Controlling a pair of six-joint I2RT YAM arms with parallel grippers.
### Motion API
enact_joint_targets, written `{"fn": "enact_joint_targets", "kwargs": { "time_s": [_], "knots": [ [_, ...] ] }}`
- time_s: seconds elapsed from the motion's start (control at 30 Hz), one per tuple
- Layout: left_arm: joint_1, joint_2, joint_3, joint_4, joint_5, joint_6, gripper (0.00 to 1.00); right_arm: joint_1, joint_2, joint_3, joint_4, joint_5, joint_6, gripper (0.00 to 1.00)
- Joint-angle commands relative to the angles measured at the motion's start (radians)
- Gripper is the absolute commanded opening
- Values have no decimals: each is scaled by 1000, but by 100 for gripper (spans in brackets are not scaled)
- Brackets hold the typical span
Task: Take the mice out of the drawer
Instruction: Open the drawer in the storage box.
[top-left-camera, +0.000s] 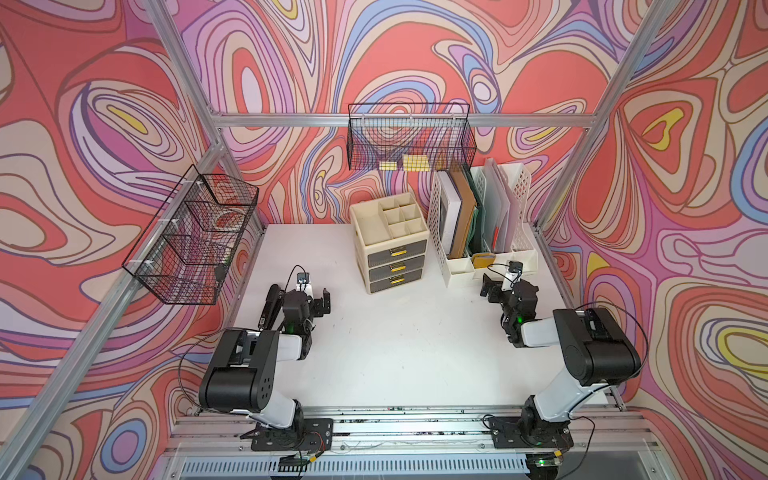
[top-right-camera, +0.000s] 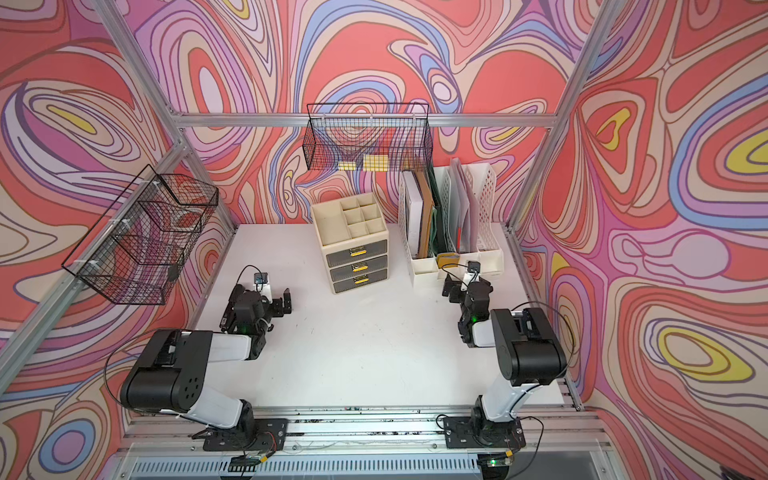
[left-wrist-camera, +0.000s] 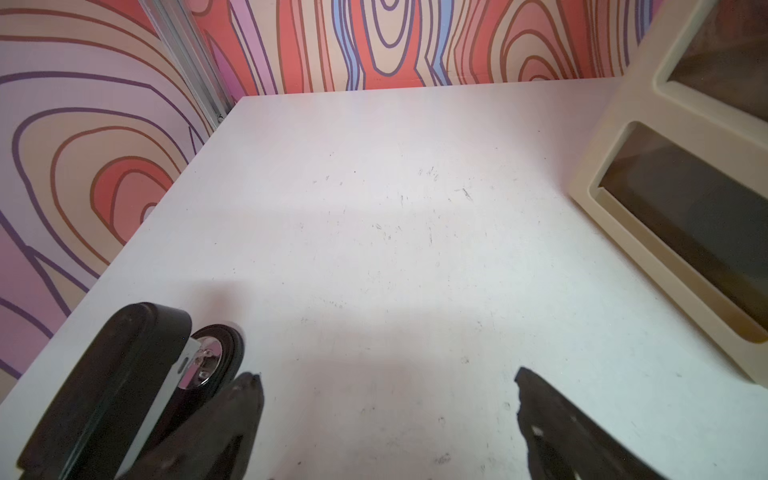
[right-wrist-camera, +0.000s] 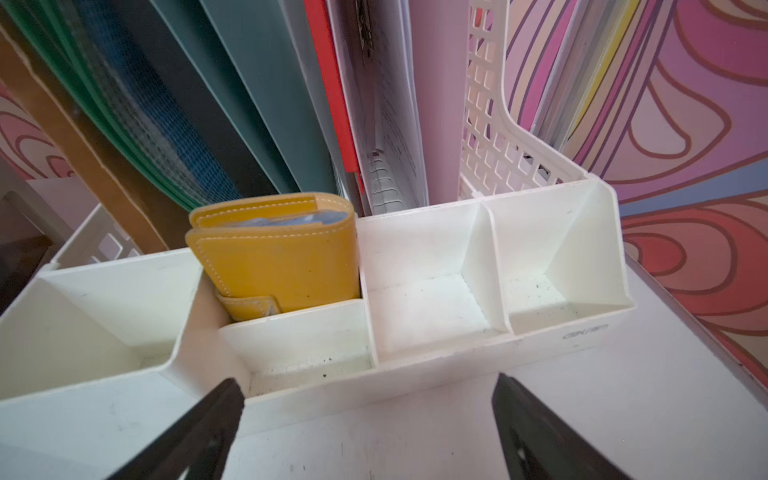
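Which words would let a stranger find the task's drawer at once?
On the white table, near the back wall, a cream organiser stands beside the white file rack. Its front carries three stacked smoky-grey drawers with gold handles; yours is the lowest drawer, nearest the table top.

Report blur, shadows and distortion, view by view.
Both top views: even light, organiser sharp. Left wrist view: soft shadow bands cross the table; stapler and left hand blur near the lens. Right wrist view: wallet sharp, right hand blurred, folders splay outward.
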Motion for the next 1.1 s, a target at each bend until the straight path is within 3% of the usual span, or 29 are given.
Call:
{"fn": "enact_joint_targets", "kwargs": {
  "time_s": [0.0,0.87,0.97,1.07],
  "knots": [
    [7,1,9,12,3,-9,99,-6,6,4,-3,-6,-10,99],
    [7,-5,9,10,1,-8,99,-6,4,5,-4,4,-4,98],
    [3,-66,35,-87,-6,-7,99,-6,-26,5,-23,46,9,98],
    [-33,-180,48,-196,-86,7,99,-4,-100,19,-108,33,0,98]
  ]
}}
